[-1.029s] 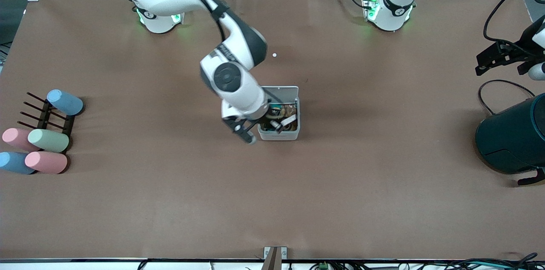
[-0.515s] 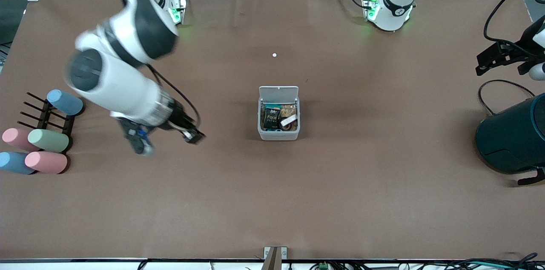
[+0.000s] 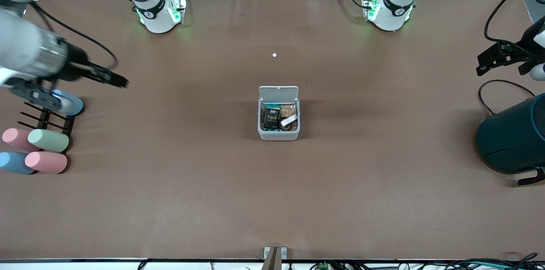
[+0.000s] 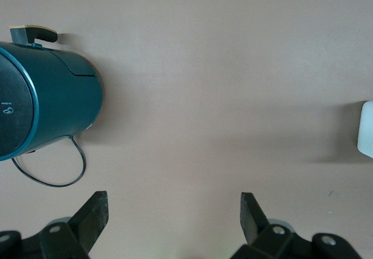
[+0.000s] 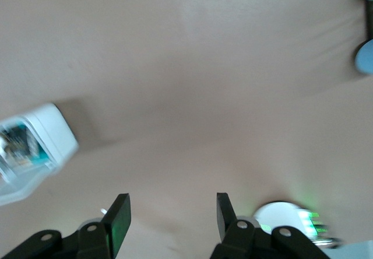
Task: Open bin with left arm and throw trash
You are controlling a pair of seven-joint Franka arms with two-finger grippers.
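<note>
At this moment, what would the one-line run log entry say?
bin: lid shut, trash in open box | right gripper: open, empty, over bare table near rack | left gripper: open, empty, waiting near teal bin

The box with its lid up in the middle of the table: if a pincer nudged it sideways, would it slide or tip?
The box would probably slide: it looks like a small, thin-walled plastic box, so likely light. It sits low and square, so tipping seems unlikely, though the raised lid might catch a push. The snack packet inside probably adds little weight.

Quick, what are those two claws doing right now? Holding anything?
Left gripper: open, holding nothing, over bare table near the teal cylinder.
Right gripper: open, holding nothing.
</note>
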